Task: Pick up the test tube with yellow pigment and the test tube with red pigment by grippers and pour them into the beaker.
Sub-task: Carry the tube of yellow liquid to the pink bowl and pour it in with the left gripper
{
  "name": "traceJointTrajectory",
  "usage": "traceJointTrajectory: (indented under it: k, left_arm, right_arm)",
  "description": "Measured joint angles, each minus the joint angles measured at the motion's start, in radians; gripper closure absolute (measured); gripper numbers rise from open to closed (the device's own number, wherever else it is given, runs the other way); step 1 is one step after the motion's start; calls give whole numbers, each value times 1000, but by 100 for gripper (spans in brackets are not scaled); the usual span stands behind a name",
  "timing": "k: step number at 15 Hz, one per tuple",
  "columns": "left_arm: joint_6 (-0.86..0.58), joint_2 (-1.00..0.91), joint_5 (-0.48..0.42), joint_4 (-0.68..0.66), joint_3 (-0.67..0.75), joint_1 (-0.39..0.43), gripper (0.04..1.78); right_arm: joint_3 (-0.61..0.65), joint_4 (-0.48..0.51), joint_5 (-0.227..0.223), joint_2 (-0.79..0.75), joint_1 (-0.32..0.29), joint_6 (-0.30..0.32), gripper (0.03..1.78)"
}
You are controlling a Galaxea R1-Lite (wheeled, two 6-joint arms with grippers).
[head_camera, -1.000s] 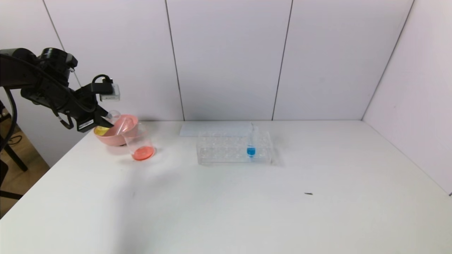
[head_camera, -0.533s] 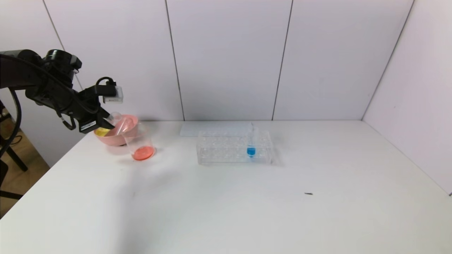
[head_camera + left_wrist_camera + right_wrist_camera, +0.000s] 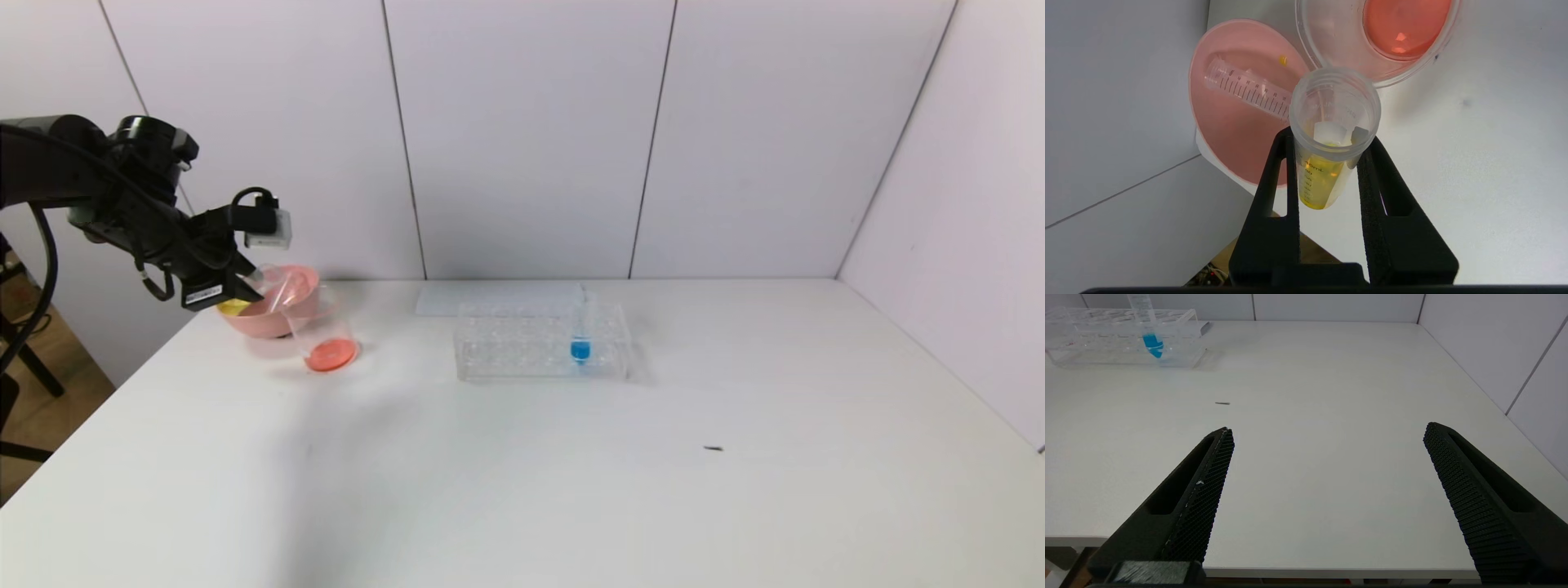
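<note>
The left gripper (image 3: pixel 1327 151) has its two black fingers (image 3: pixel 1280 179) squeezed tight on the test tube with yellow pigment (image 3: pixel 1331 139). The tube is tipped over, with its open mouth pointing toward the beaker (image 3: pixel 1384 36) and its yellow end lower down between the fingers. The yellow stuff sits in the bottom part of the tube. From the head view, this gripper (image 3: pixel 237 286) hangs in the air at the far left, over the pink bowl (image 3: pixel 273 306) and close to the beaker (image 3: pixel 322 331). The beaker stands on the white surface (image 3: pixel 522 474), touching the bowl or just beside it, and it has orange-red liquid at the bottom. An empty clear tube (image 3: pixel 1247 87) with black marks lies inside the pink bowl (image 3: pixel 1229 122). Farther to the right stands a clear rack (image 3: pixel 543 343) with a blue-tipped tube (image 3: pixel 580 331) standing upright in it. The right gripper (image 3: pixel 1327 457) waits in the air well above the surface, fingers (image 3: pixel 1204 486) spread wide, holding nothing.
</note>
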Motion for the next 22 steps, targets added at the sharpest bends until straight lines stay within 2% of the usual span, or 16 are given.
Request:
traceJointTrajectory:
  k: [8, 22]
  left_arm:
    - [95, 0, 50, 0, 0, -11, 138]
    - [143, 14, 178, -13, -1, -58, 138]
  right_arm:
    - [0, 0, 0, 0, 0, 0, 11]
    - [0, 0, 0, 0, 0, 0, 11]
